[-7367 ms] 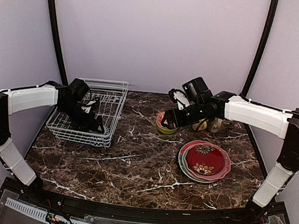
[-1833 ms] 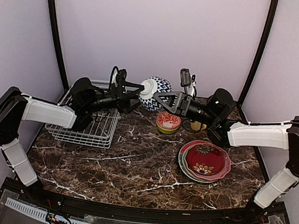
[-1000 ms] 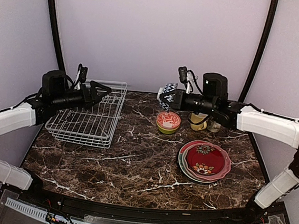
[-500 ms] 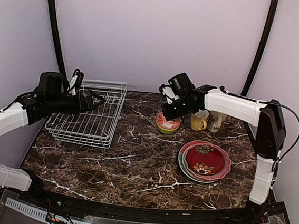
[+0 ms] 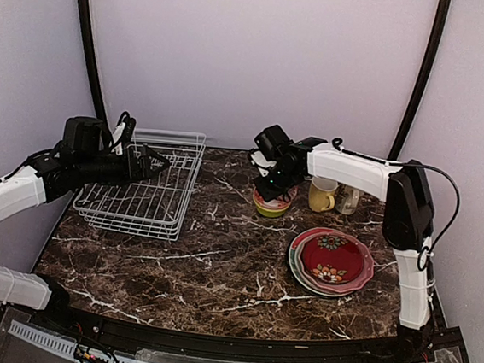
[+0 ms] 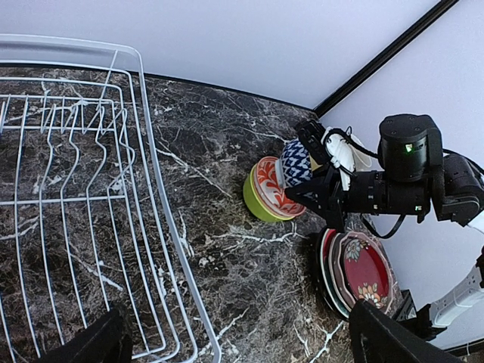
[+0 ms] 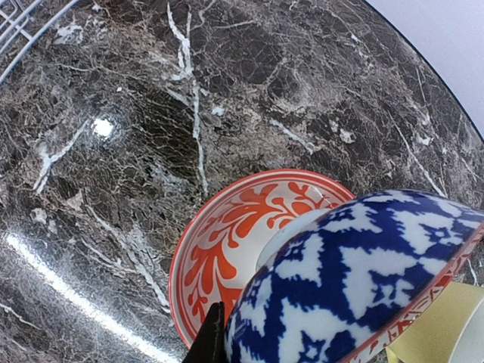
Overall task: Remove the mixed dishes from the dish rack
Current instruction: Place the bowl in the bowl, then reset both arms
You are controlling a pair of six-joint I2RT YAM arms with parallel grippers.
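The dish rack (image 5: 142,191) (image 6: 76,189) stands at the back left with nothing in it. My left gripper (image 5: 154,163) (image 6: 238,348) hovers open above its right side. My right gripper (image 5: 269,181) is shut on the rim of a blue-and-white zigzag bowl (image 7: 355,280) (image 6: 296,162), one dark finger (image 7: 214,340) lying against the bowl's outside. That bowl hangs tilted, its foot inside the red-and-white bowl (image 7: 227,234) (image 6: 271,189), which is nested in the lime-green bowl (image 5: 267,210) (image 6: 255,204).
A yellow mug (image 5: 321,194) and a clear glass mug (image 5: 349,199) stand just right of the bowls. A stack of red floral plates (image 5: 330,260) (image 6: 363,265) lies at the right. Purple walls close the back and sides.
My right gripper has brought the zigzag bowl down from high at the back into the red-and-white bowl. The left gripper is now open over the rack, higher than before.
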